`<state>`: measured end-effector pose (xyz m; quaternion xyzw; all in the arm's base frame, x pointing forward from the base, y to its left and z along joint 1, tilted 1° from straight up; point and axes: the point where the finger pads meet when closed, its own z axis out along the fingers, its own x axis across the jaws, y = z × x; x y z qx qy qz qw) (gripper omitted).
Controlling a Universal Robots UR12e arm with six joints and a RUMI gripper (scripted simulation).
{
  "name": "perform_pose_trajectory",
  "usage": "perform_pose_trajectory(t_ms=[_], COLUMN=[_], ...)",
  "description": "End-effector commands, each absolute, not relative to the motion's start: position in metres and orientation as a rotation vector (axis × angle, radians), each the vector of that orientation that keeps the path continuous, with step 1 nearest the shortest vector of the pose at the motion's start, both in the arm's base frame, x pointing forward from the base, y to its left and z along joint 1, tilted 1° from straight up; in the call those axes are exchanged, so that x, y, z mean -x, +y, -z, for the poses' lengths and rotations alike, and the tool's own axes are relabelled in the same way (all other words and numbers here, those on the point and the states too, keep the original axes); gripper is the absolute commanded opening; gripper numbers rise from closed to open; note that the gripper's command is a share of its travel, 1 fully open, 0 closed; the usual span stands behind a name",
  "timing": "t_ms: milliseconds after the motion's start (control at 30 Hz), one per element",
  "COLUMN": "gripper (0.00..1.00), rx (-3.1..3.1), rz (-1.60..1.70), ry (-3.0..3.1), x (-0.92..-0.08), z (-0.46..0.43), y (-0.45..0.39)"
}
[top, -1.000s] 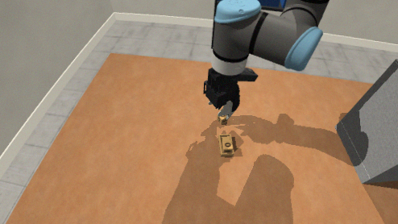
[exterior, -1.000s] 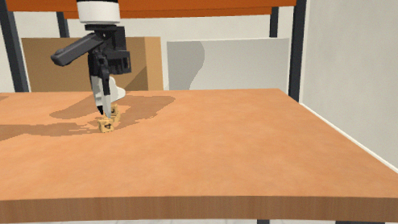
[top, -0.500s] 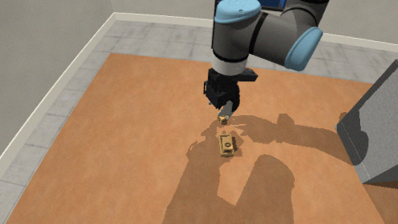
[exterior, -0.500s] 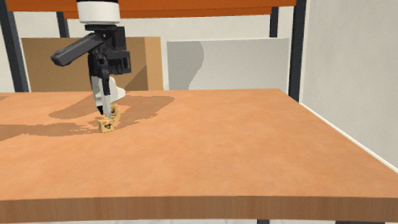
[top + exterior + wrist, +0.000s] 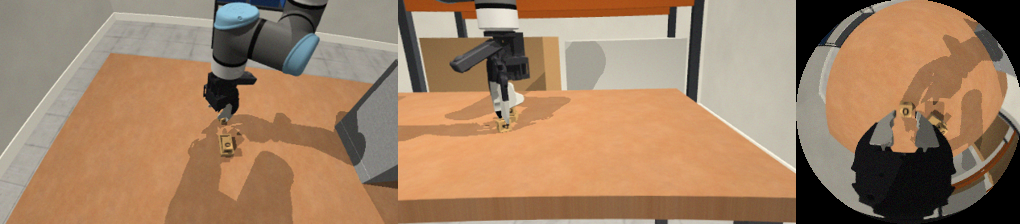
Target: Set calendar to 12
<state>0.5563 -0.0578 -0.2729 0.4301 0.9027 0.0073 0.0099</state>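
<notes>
A loose wooden cube (image 5: 223,121) (image 5: 503,127) (image 5: 906,108) rests on the table, with a 0 on its upper face in the wrist view. My gripper (image 5: 224,117) (image 5: 503,120) (image 5: 905,111) is partly open, its fingertips low on either side of this cube, with small gaps in the wrist view. The wooden tray (image 5: 226,155) (image 5: 515,117) stands a short way from it, nearer to the top view. A second cube (image 5: 227,146) (image 5: 941,129) sits in the tray's near part, with a round digit on top in the top view. The month's name cannot be read.
A large grey block (image 5: 379,133) stands at the right of the top view. In the exterior view, a brown box and a pale box (image 5: 640,66) stand behind the table. The arm's shadow falls over the tray area.
</notes>
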Motion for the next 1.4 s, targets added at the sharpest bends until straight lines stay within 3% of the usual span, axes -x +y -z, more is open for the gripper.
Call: perform_pose_trajectory(t_ms=[0, 1367], gripper=[0.28, 0.28], rx=[-1.342, -1.342], rz=[-0.023, -0.023], ry=[2.817, 2.817], x=[-0.5569, -0.5571], z=[0.2784, 0.2856], y=[-0.0579, -0.0579])
